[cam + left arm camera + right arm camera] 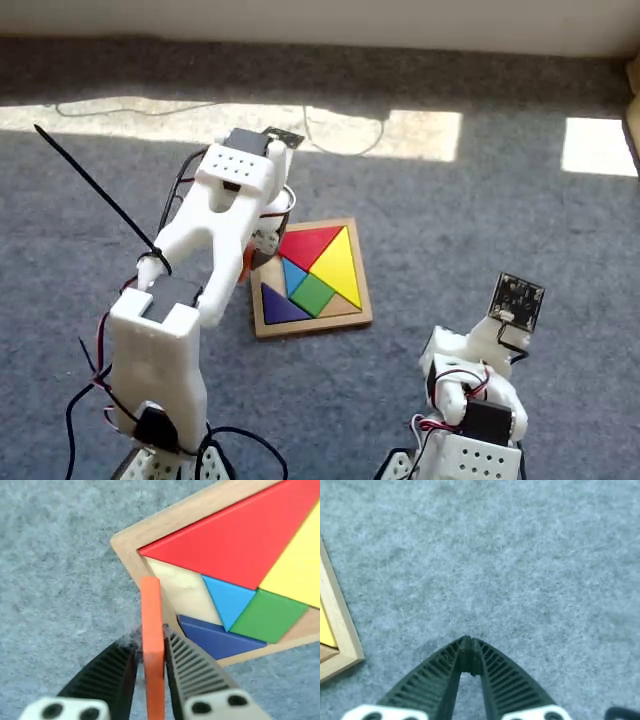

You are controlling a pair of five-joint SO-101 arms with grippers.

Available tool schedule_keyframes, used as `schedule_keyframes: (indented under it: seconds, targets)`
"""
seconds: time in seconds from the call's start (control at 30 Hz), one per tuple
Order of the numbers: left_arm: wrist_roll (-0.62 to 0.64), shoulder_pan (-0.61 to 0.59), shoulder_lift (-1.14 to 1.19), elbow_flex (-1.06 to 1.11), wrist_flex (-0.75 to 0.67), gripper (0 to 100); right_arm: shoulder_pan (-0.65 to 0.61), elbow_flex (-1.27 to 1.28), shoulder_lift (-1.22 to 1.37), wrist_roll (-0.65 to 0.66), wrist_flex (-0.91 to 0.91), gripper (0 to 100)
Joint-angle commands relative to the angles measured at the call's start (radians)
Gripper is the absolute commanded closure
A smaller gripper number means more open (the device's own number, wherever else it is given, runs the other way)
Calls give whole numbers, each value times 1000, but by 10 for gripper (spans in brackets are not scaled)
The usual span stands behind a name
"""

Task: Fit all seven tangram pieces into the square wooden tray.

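The square wooden tray [312,325] lies on the grey carpet with red [308,245], yellow [340,265], light blue [293,277], green [313,295] and dark blue [280,305] pieces in it. My left gripper [151,635] is shut on an orange piece [151,610] held on edge, just above the tray rim [175,517] beside a bare wooden gap [180,590]. That gap sits between the red triangle [240,535], the light blue triangle [227,597] and the dark blue piece [215,640]. My right gripper [467,652] is shut and empty, low over carpet near a tray corner [340,630].
The left arm [215,225] leans over the tray's left side. The right arm [480,390] is folded at the front right. A thin black strip [90,185] sticks out at the left, and a cable [340,140] lies across the sunlit back carpet.
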Motion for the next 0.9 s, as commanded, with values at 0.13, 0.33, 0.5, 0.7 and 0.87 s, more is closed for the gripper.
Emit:
schedule_keyframes:
  seconds: [0.13, 0.33, 0.5, 0.7, 0.87]
  targets:
    - [23, 38, -64, -4, -3, 890, 10, 113, -12, -9, -24, 995]
    - [137, 102, -68, -15, -5, 852, 10, 113, -12, -9, -24, 995]
    - [222, 150, -67, -70, 0, 852, 10, 113, -12, -9, -24, 995]
    - [222, 162, -67, -191, 106, 852, 10, 113, -12, -9, -24, 995]
    - [221, 125, -74, -188, 121, 856, 10, 113, -12, -8, -24, 995]
